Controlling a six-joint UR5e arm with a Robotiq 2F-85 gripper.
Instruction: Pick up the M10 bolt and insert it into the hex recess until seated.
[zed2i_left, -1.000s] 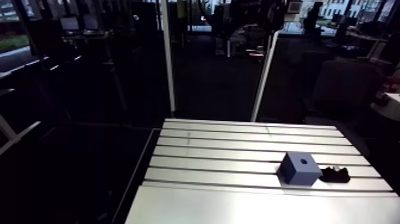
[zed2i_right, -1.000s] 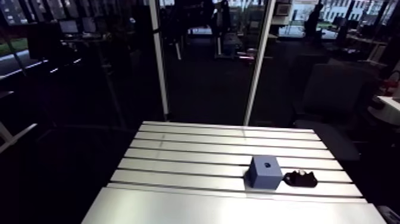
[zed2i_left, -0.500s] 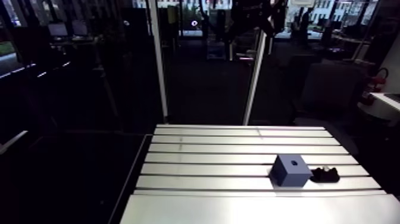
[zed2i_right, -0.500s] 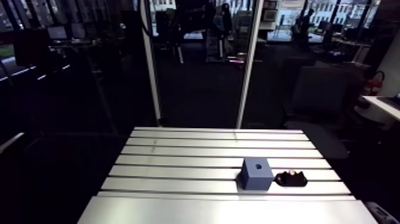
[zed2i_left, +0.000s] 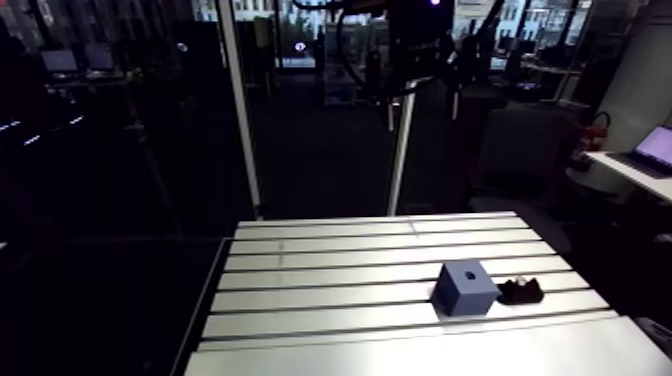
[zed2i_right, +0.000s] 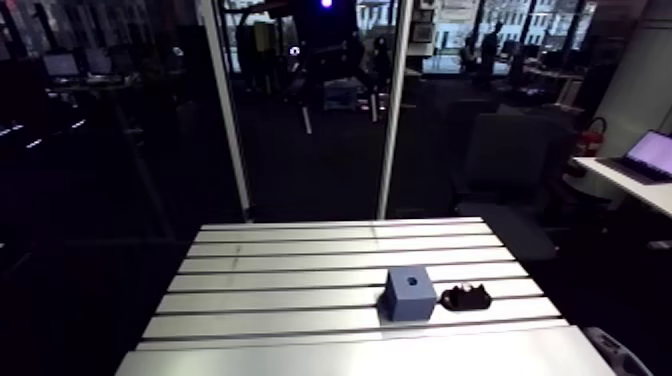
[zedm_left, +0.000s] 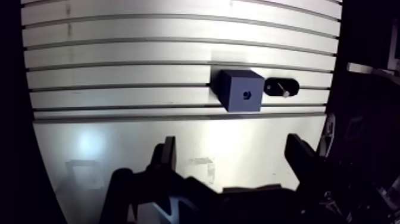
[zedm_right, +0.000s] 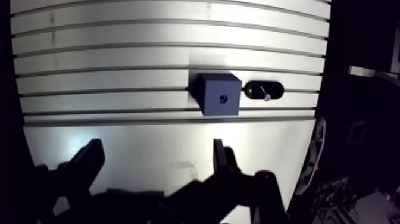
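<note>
On the slotted table, ahead of my gripper, a dark blue block sits across two slots. Its recess shows as a small dark hole in the face turned toward the wrist camera. Just beside the block lies a black oval holder; whether the two touch, I cannot tell. The bolt rests in the holder, seen as a pale pin. My fingers stand wide apart with only bare table between them; I grip nothing. The arm view shows block and holder side by side toward the table's near edge, but there the bolt is too small to make out.
</note>
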